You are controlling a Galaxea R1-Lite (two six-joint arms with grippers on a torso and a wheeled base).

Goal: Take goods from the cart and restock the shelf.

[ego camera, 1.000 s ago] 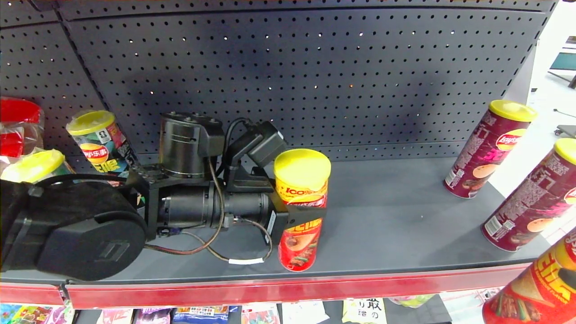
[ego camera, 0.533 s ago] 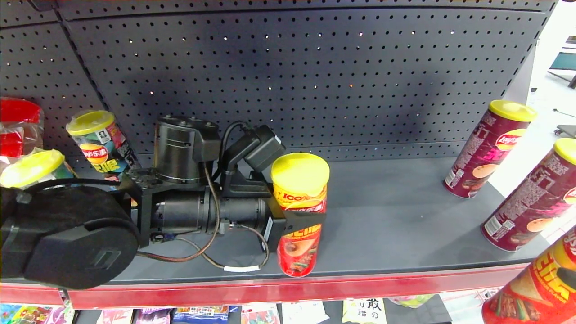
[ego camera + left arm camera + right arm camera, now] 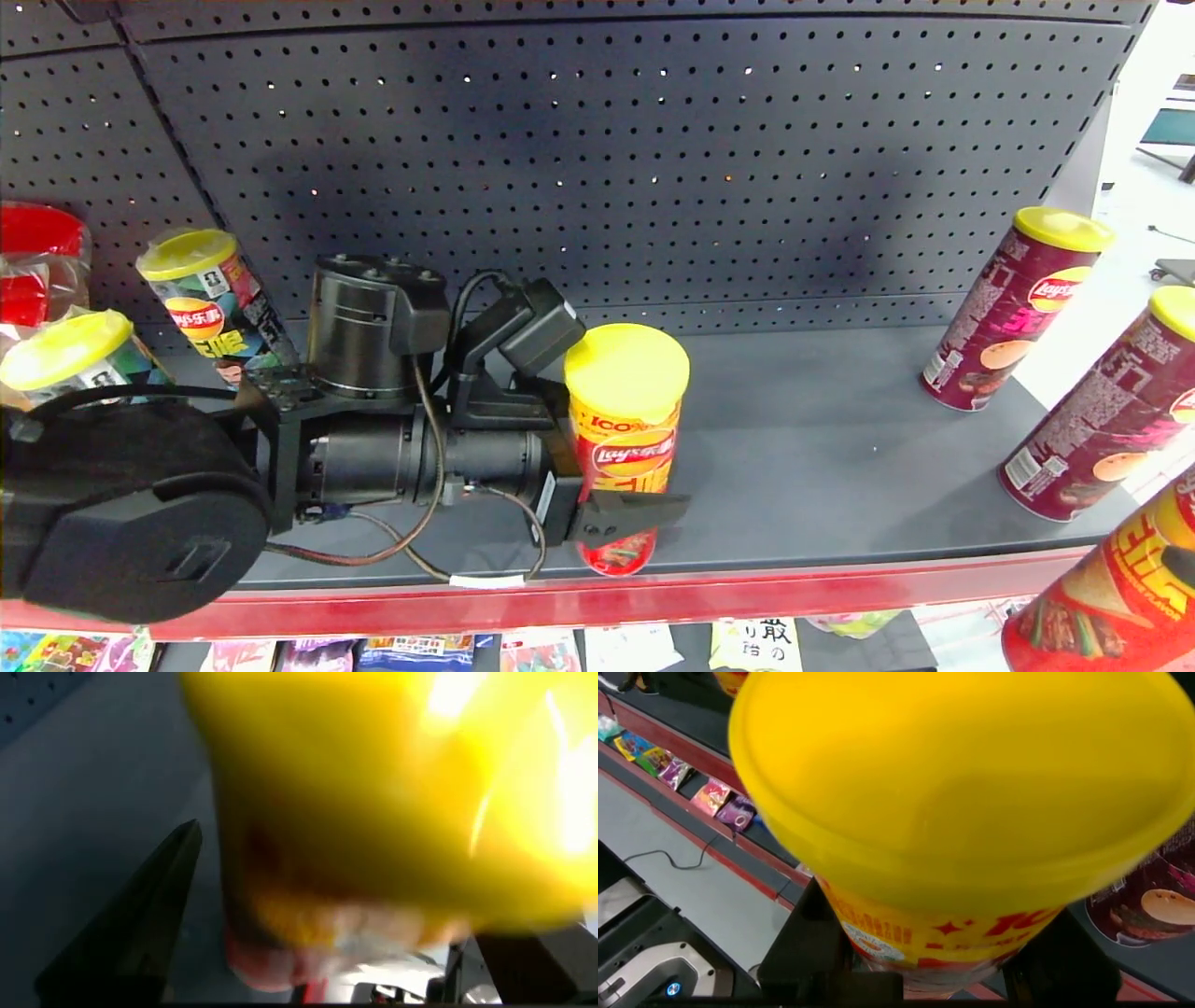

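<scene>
A red chip can with a yellow lid stands upright near the front of the grey shelf. My left gripper reaches in from the left and is open around the can. Its near finger stands off the can's lower part. In the left wrist view the can sits between the spread fingers, with a gap showing on one side. My right gripper is shut on a second red can, held low at the right, below the shelf front.
Two maroon cans lean at the shelf's right end. Yellow-lidded cans and a red-lidded jar crowd the left behind my arm. The red front lip edges the shelf; open grey shelf lies between.
The left arm lowered the can slightly onto the shelf, then the gripper opened: its near finger came off the can's middle and now sits lower, apart from it.
</scene>
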